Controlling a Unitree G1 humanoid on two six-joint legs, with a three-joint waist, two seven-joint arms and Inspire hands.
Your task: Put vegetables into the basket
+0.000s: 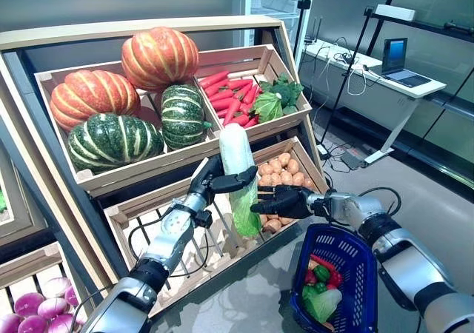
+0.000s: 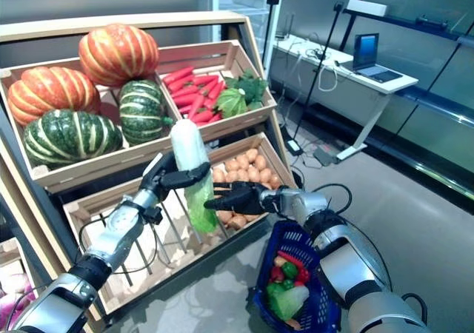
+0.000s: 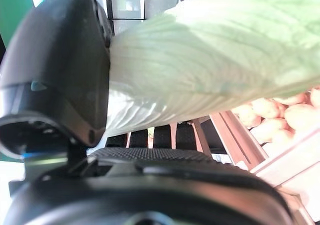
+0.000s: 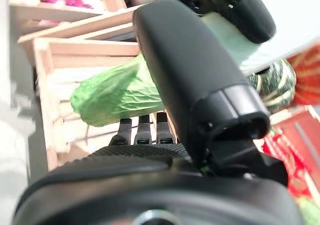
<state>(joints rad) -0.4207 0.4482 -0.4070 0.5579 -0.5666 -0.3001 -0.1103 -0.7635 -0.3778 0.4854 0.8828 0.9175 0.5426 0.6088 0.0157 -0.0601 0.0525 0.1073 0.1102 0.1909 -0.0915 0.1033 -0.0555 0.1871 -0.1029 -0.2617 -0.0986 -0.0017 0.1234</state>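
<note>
A long napa cabbage (image 1: pixel 237 159) stands upright in front of the lower crate, white stem up and green leaves down. My left hand (image 1: pixel 209 183) is shut on its middle, thumb across the front (image 3: pixel 60 70). My right hand (image 1: pixel 287 200) is open beside the leafy end (image 4: pixel 115 92), with straight fingers reaching to the leaves and the thumb (image 4: pixel 190 70) below them. Whether they touch I cannot tell. The blue basket (image 1: pixel 366 274) is below my right forearm and holds a green leafy vegetable and red and green pieces.
The wooden shelf (image 1: pixel 133 174) holds orange and green pumpkins (image 1: pixel 159 55), red carrots (image 1: pixel 233 96), leafy greens (image 1: pixel 278 96) and potatoes (image 1: pixel 281 172). Purple onions (image 1: pixel 33 307) lie low on the left. A desk with a laptop (image 1: pixel 394 58) stands to the right.
</note>
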